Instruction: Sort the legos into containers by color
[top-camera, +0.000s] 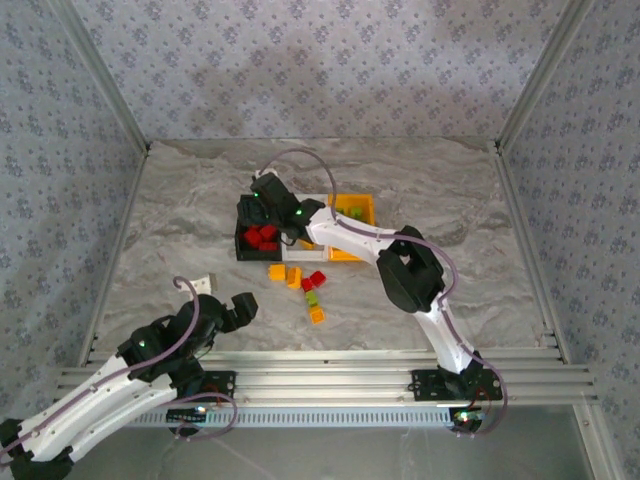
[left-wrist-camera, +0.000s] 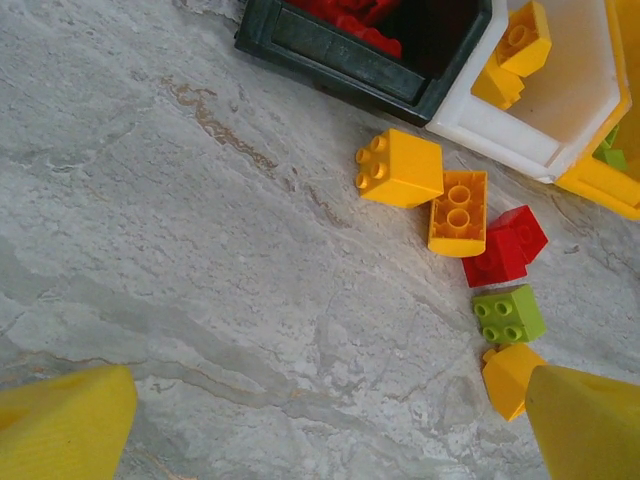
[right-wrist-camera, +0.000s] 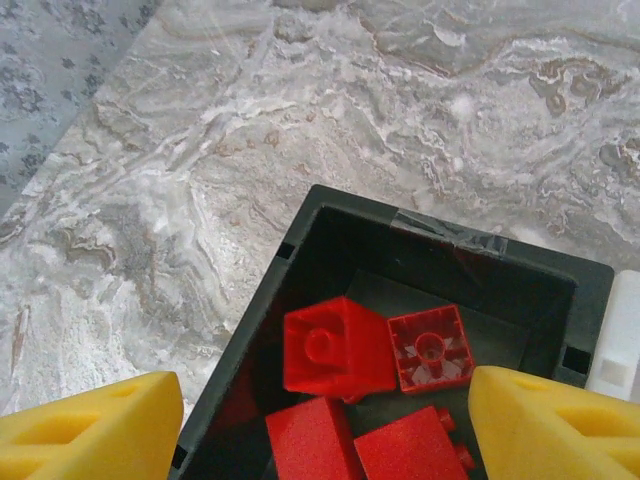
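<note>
Top camera high, looking down; wrist cameras close, downward, sharing black bin (right-wrist-camera: 385, 240)

This looks like a robotics lab test booth: a marble-patterned bench (top-camera: 180, 230) boxed in by patterned backdrop walls (top-camera: 330, 60) on aluminium framing (top-camera: 320, 376), with a left arm (top-camera: 100, 390) and right arm (top-camera: 410, 272) bolted at its near edge.

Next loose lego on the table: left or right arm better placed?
Probably left. The left gripper is open, empty and near the loose plastic lego bricks, which lie in its wrist view. The right gripper hangs open over the black plastic bin of red bricks.
</note>
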